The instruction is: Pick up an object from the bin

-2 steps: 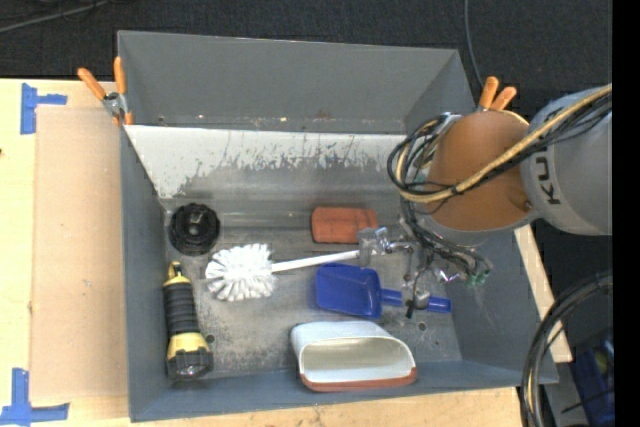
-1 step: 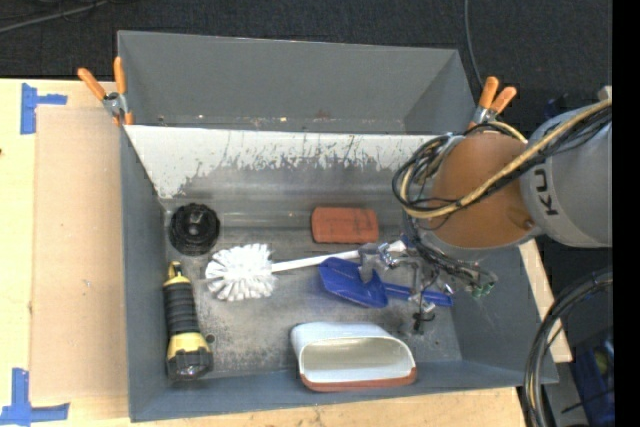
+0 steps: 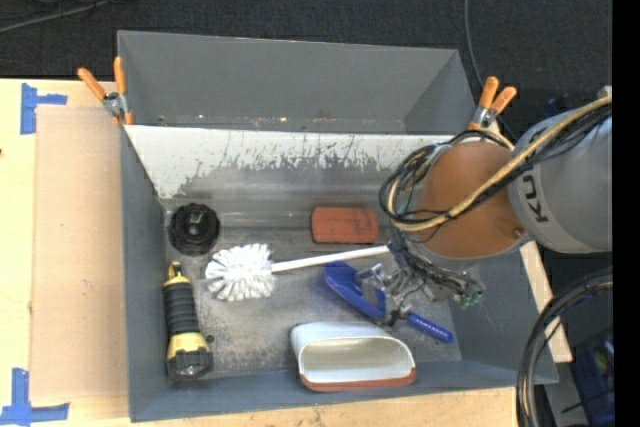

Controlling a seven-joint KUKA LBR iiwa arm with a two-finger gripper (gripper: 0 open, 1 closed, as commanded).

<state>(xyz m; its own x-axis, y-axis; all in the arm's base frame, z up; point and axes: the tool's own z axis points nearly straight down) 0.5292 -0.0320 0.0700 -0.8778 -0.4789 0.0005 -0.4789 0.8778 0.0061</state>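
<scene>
A grey metal bin [image 3: 290, 95] sits over dark carpet. The gripper [image 3: 404, 291] is low at the bin's right side, directly on a blue plastic long-handled tool [image 3: 345, 287]. The tool's long axis runs from up-left of the gripper to down-right past it. Whether the gripper is spread or closed on it I cannot tell. Just left lies a white bristle brush with a thin white handle [image 3: 240, 272], up-left a red-brown rectangular block [image 3: 345, 225], below-left a white tub with a red-brown rim [image 3: 352, 355]. A black-and-yellow torch [image 3: 185, 325] lies well apart.
</scene>
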